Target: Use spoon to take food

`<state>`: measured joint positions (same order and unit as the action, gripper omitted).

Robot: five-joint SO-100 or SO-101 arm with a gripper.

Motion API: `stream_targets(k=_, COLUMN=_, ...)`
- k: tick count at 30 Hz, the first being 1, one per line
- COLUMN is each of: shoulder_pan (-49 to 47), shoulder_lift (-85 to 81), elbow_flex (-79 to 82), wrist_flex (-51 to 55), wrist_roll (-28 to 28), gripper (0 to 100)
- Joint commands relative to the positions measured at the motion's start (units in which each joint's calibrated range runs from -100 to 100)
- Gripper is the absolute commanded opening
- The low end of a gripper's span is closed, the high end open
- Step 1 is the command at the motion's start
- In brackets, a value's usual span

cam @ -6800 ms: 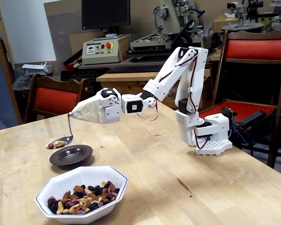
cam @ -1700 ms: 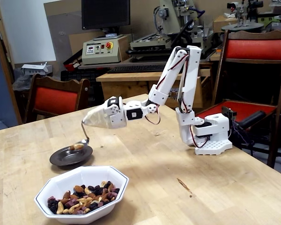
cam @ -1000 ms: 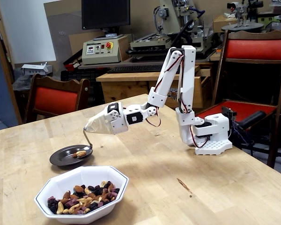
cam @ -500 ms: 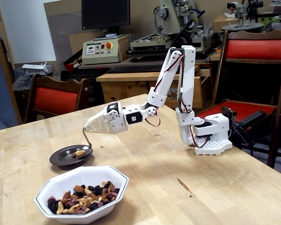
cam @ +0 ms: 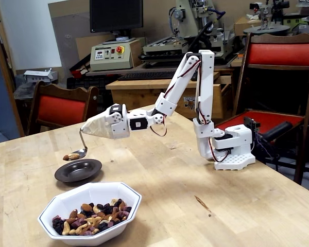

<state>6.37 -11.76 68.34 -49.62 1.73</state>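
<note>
Lifted off the dark saucer and swung left, the spoon carries loose, spill-prone nuts, its stiff, slick handle clamped at the cloth-wrapped end by the gripper.

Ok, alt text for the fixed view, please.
A white robot arm's cloth-wrapped gripper holds a spoon carrying a few nuts just above a small dark plate; a white bowl of mixed nuts and raisins sits nearer the camera.
</note>
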Motion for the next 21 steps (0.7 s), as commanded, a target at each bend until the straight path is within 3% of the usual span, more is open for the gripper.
stream_targets(k=1, shoulder_pan=0.0, shoulder_lift=-0.7, elbow_flex=-3.8, wrist_flex=-0.8, wrist_roll=-0.2, gripper=4)
stream_targets(k=21, shoulder_pan=0.1, shoulder_lift=-1.1, elbow_flex=-3.5, wrist_flex=-1.1, wrist_roll=0.1, gripper=4)
